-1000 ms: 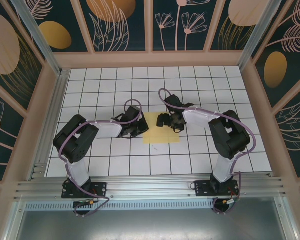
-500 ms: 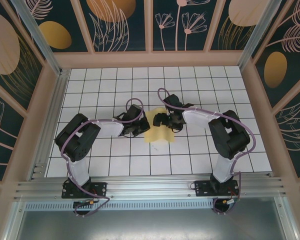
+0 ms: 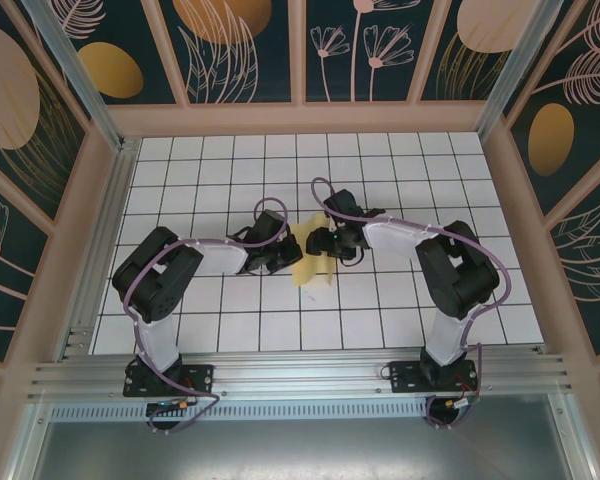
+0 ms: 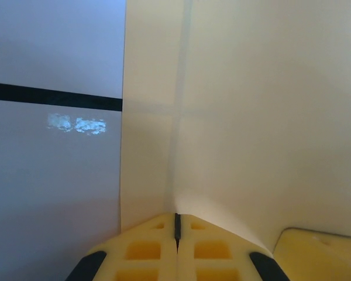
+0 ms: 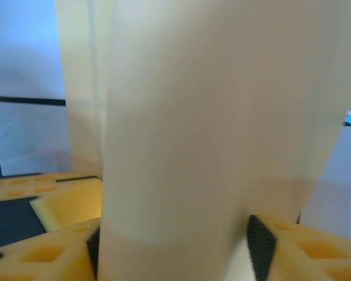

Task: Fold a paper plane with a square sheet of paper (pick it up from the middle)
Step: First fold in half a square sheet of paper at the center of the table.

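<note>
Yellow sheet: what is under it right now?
The white tiled table: its grid lines show faintly through the square sheet of paper in the left wrist view. Under the buckled middle is hidden.

Sheet partly out of sight
Seen from above, the square sheet of paper (image 3: 308, 270) is partly covered by the left gripper (image 3: 274, 262) and right gripper (image 3: 326, 243); in the right wrist view it blurs, running off the top edge.

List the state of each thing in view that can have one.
square sheet of paper: bowed up between the two grippers, not lying flat.
left gripper: jaws shut on the sheet's edge.
right gripper: jaws apart with the bowed sheet between them; whether it grips is unclear.
</note>
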Motion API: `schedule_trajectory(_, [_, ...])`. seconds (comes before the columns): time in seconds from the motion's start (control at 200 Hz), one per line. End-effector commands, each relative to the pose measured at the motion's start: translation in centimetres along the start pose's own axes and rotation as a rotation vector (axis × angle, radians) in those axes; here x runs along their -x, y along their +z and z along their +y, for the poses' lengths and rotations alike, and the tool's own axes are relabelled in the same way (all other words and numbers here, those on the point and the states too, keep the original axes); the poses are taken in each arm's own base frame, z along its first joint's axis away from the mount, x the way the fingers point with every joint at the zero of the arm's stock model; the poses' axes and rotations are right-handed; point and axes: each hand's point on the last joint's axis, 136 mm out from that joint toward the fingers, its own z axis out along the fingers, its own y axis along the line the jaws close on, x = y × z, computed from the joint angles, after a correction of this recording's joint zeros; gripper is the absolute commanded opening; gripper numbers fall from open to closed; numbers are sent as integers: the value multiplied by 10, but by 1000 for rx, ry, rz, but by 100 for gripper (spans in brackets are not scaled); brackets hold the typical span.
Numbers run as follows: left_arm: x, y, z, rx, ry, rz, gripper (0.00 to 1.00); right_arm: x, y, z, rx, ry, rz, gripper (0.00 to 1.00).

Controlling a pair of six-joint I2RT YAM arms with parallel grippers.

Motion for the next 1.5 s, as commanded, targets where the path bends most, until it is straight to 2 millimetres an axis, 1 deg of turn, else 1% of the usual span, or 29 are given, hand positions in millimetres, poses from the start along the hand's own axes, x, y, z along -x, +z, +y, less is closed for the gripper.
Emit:
schedule_trajectory(0.0, [-12,-3,3,-8,-17,35,0,-3,0,4,35,10,-12,56])
schedule_trajectory(0.2, [-4,-12,-12,-65,-18,12,0,-1,-9,8,119,34,-47,41])
schedule_trajectory(0.315, [7,-27,-18,-113,-31,-21,9,-1,-18,14,227,52,-61,35])
schedule_trajectory(0.37, [13,-36,-21,-144,-40,-42,14,-6,-21,21,283,48,-54,33])
schedule_trajectory(0.415, [14,-40,-17,-159,-56,-44,19,-10,-23,27,330,47,-42,32])
schedule_trajectory(0.43, [18,-48,-23,-185,-53,-57,21,-4,-26,21,339,68,-55,32])
schedule_trajectory(0.455, [19,-52,-24,-207,-58,-61,23,-5,-27,23,370,72,-49,32])
schedule_trajectory(0.535, [19,-63,-21,-257,-73,-65,31,-6,-33,28,454,85,-45,30])
schedule_trajectory(0.615, [18,-73,-24,-322,-48,-78,37,-5,-42,37,540,89,-44,30])
schedule_trajectory(0.741, [14,-86,-27,-385,-12,-93,58,-4,-55,48,642,79,-43,29])
schedule_trajectory(0.781, [11,-88,-28,-402,-6,-89,63,-5,-58,51,668,70,-40,29])
schedule_trajectory(0.926, [4,-90,-31,-449,7,-62,71,-5,-71,60,756,55,-20,29])
schedule_trajectory(1.041, [2,-101,-42,-534,27,-65,78,-5,-80,64,794,48,-14,29])
schedule_trajectory(1.106, [1,-107,-48,-578,40,-66,78,-5,-83,65,813,46,-5,29])
schedule_trajectory(1.161, [0,-107,-50,-588,46,-59,76,-5,-85,67,823,44,0,29])
schedule_trajectory(1.351, [2,-103,-46,-571,59,-69,61,-5,-83,65,828,56,8,30])
schedule_trajectory(1.491, [0,-101,-47,-591,60,-57,57,-6,-82,65,835,63,11,30])
